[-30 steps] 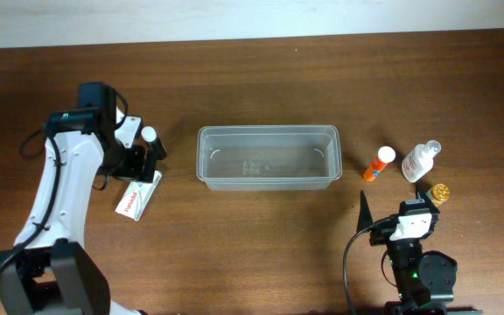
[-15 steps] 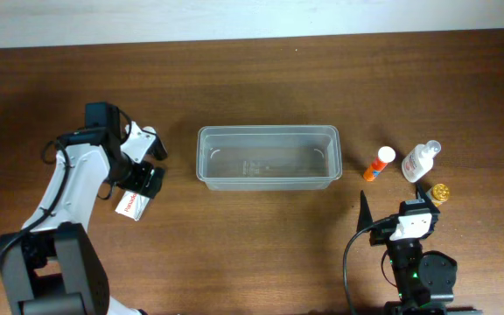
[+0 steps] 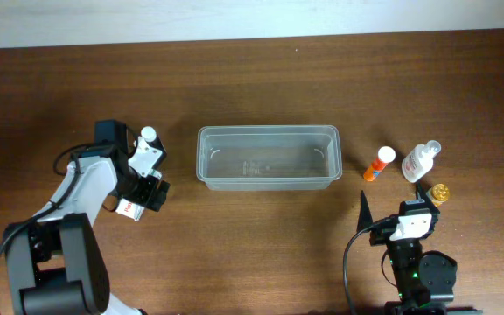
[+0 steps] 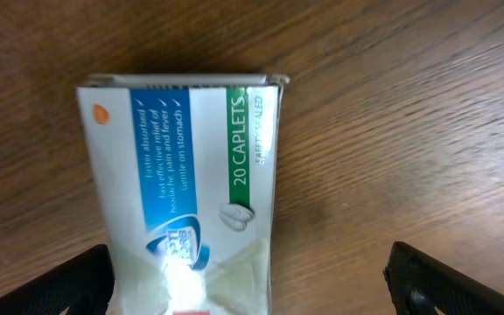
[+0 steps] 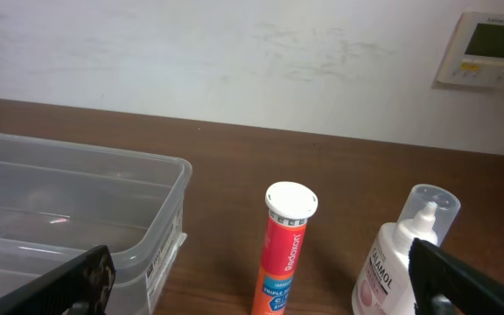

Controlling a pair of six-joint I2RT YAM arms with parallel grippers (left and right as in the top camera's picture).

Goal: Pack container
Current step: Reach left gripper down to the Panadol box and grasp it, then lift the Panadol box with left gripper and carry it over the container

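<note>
The container [image 3: 268, 156] is a clear rectangular tub in the middle of the table, and nothing shows inside it; its right end [image 5: 77, 219] shows in the right wrist view. A white caplets box [image 4: 182, 175] with blue and green stripes lies flat left of the tub, mostly hidden overhead except one corner [image 3: 129, 208]. My left gripper [image 3: 144, 186] hangs over the box, open; in the left wrist view [image 4: 252, 289] the box lies between the fingers, close to the left fingertip [image 4: 77, 284]. My right gripper [image 3: 414, 219] rests open at the front right, holding nothing.
Right of the tub stand an orange tube [image 3: 377, 164] with a white cap and a white lotion bottle with a clear cap, also seen as the tube [image 5: 283, 254] and bottle [image 5: 405, 254] ahead of the right gripper. A small gold item [image 3: 441, 191] sits nearby. A white-capped item [image 3: 150, 135] stands beside the left arm.
The left arm has swung toward the table's front and come down over the white box, covering most of it. The right arm has not moved.
</note>
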